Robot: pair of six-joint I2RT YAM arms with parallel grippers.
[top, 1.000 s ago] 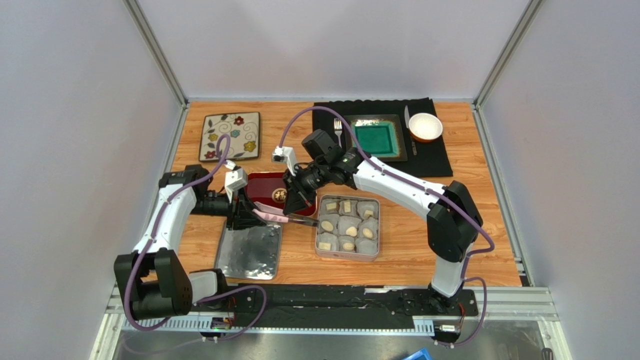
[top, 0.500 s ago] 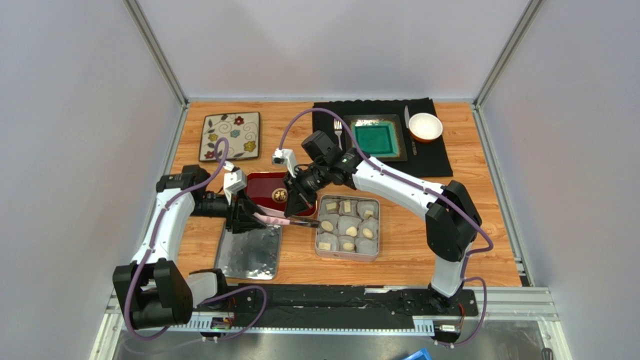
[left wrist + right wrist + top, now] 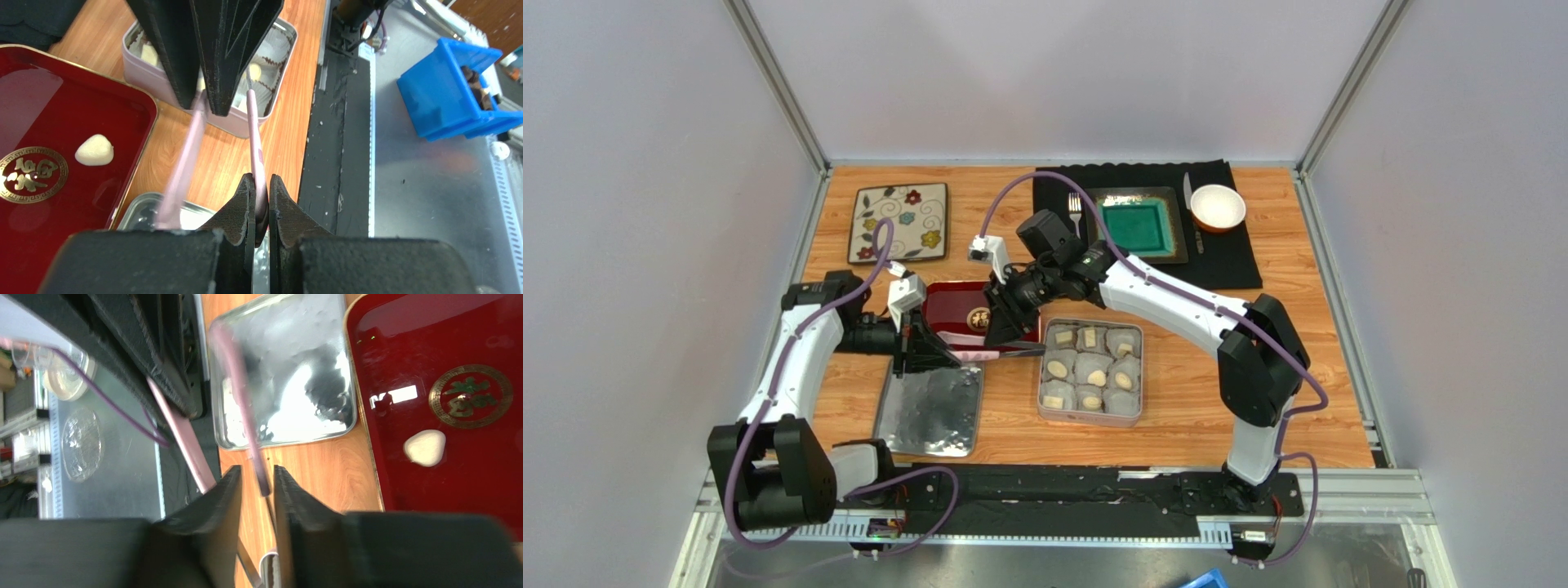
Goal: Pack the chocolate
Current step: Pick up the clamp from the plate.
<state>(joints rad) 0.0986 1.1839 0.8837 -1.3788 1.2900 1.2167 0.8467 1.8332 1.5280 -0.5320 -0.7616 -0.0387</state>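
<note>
Left hand (image 3: 259, 184) is pressed together on one leg of the pink tongs (image 3: 253, 135). Right hand (image 3: 256, 478) has its jaws slightly spread about a leg tip, no firm pinch evident. One chocolate (image 3: 94, 150) lies loose on the red tray (image 3: 55, 92); others sit in paper cups in the tin (image 3: 1090, 420).

Risk: held by a single leg, the tongs may pivot or drop to the counter (image 3: 1192, 392).

Risk: a skewed tool could flick the lump away.
</note>
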